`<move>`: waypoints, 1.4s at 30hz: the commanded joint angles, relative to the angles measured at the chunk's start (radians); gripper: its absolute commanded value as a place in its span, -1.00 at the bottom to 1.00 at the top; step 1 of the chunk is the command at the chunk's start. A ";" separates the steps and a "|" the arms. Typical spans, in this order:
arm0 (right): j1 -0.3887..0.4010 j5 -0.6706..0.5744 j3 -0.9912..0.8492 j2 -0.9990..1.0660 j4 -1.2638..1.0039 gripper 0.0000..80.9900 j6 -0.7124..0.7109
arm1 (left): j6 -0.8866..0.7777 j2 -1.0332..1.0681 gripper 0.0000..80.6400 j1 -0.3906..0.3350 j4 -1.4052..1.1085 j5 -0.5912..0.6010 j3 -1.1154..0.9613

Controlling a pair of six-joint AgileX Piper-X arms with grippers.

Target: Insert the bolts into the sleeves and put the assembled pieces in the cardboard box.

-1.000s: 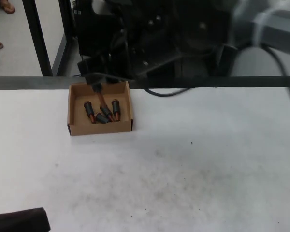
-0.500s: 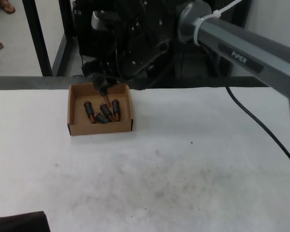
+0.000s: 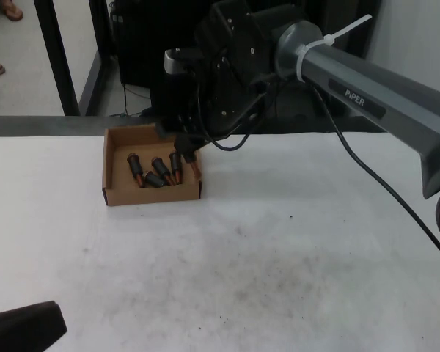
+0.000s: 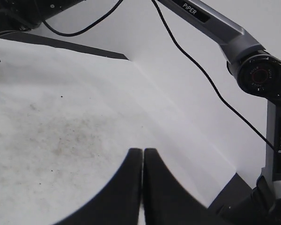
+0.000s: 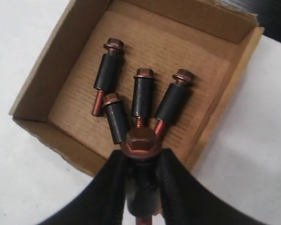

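Four assembled pieces [image 5: 143,93] lie in the cardboard box [image 5: 225,89]. The right gripper [image 5: 141,161] clamps a fifth piece [image 5: 140,145] at its 3 o'clock rim. The left gripper [image 4: 143,154] has its fingers together.

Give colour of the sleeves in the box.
Black sleeves, copper-coloured bolts through them; clearest in the right wrist view.
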 commanded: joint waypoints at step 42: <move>0.000 0.001 -0.017 0.109 -0.156 -0.99 0.033 | 0.005 -0.007 -0.98 0.001 0.010 -0.005 -0.003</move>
